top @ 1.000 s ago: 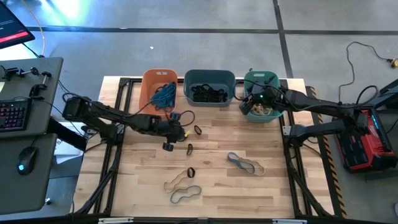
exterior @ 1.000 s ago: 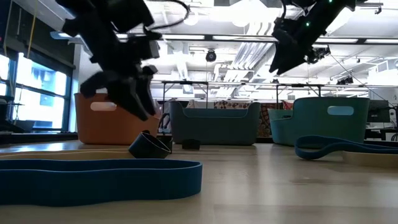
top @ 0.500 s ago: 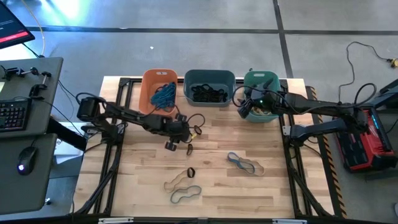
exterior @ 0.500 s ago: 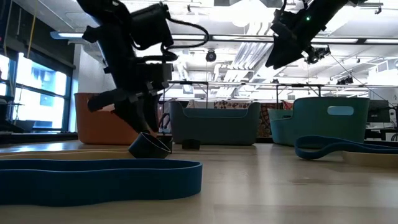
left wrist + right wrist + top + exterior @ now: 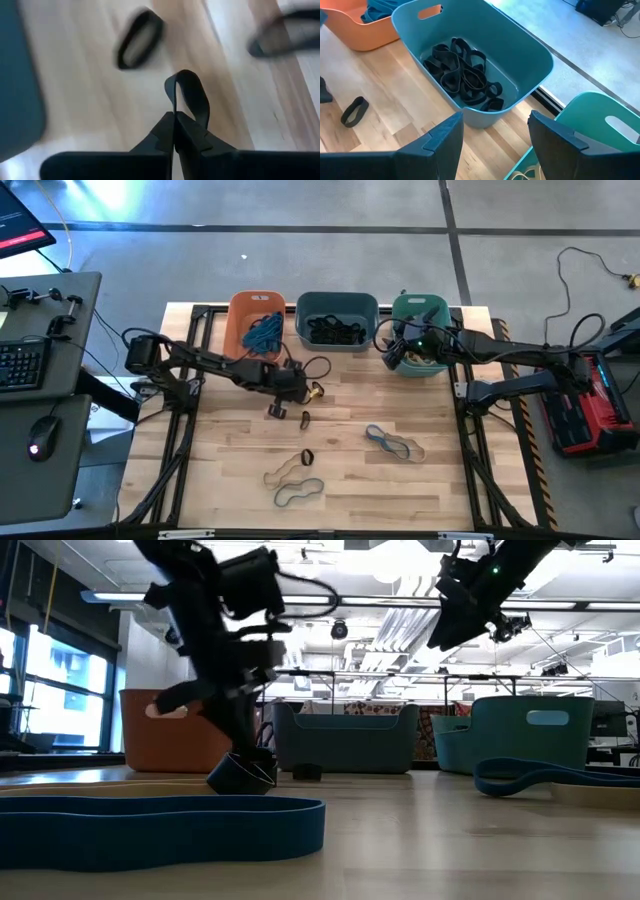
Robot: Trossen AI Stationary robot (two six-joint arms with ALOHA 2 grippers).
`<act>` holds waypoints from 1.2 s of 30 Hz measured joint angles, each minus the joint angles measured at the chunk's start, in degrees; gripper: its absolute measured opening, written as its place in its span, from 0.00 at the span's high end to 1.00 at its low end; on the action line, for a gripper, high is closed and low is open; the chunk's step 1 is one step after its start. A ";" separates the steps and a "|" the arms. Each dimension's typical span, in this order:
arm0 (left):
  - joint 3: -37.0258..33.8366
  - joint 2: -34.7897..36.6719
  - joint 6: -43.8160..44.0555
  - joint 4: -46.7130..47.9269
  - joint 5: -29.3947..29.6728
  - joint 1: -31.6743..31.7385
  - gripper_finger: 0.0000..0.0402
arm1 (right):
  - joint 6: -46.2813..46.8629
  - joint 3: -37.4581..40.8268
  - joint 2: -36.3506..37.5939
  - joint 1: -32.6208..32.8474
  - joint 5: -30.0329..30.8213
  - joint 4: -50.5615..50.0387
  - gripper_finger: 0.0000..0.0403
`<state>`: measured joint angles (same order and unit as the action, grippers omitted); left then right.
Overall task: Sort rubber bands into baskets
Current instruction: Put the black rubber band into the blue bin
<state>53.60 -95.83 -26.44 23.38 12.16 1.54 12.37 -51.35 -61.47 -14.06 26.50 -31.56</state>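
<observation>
My left gripper (image 5: 306, 391) (image 5: 174, 125) is down at the table's middle, shut on a small black rubber band (image 5: 189, 96) (image 5: 317, 390). A second black band (image 5: 139, 39) (image 5: 305, 418) lies flat nearby. The orange basket (image 5: 243, 330) holds blue bands, the slate basket (image 5: 530, 55) (image 5: 337, 305) holds black bands (image 5: 462, 72), and the teal basket (image 5: 420, 308) holds tan ones. My right gripper (image 5: 495, 135) (image 5: 392, 350) hangs open in the air by the teal basket's left rim. My left gripper pinches the near end of the black band's loop (image 5: 175, 111) between its two fingertips, the two strands squeezed together there. The fingers slant down from the table's left. The rest of the loop stands open beyond the tips, at table level; I cannot tell whether it is lifted.
More bands lie toward the near edge: a black one (image 5: 307, 457), a tan one (image 5: 283, 473), a grey-blue one (image 5: 298, 493), and a blue and a tan one (image 5: 393, 443) to the right. A desk with keyboard and mouse (image 5: 40, 435) stands left of the table.
My left gripper has moved toward the table's right, sunk onto the small black band and shut on its near end. The band has been squeezed from a flat loop into a pinched one.
</observation>
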 joint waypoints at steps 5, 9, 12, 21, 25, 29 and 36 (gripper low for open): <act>5.93 0.13 2.50 1.06 4.47 0.93 0.99 | 0.56 0.00 0.00 0.00 0.00 -0.08 0.48; 12.16 0.13 4.69 0.95 4.78 5.23 1.00 | 0.58 0.00 0.00 0.00 0.00 -0.10 0.48; 16.16 0.13 5.09 1.05 4.87 9.56 1.00 | 0.39 0.00 0.00 -0.02 0.00 -0.11 0.48; 28.73 -7.01 -0.08 2.68 -0.55 19.78 1.00 | 0.19 0.00 0.00 -0.02 -0.01 -0.10 0.48; 35.54 -13.03 -1.62 5.91 -4.35 22.58 1.00 | 0.58 0.02 0.00 -0.02 -0.02 -0.05 0.48; 41.53 -18.28 -2.24 8.66 -8.07 24.98 1.00 | 0.58 0.02 0.00 -0.02 -0.02 -0.08 0.48; 45.42 -23.81 -2.24 11.64 -14.55 28.38 1.00 | 0.58 0.02 0.00 -0.02 -0.04 -0.12 0.48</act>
<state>99.02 -119.64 -28.69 35.02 -2.38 29.92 12.95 -51.33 -61.47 -14.09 26.46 -31.68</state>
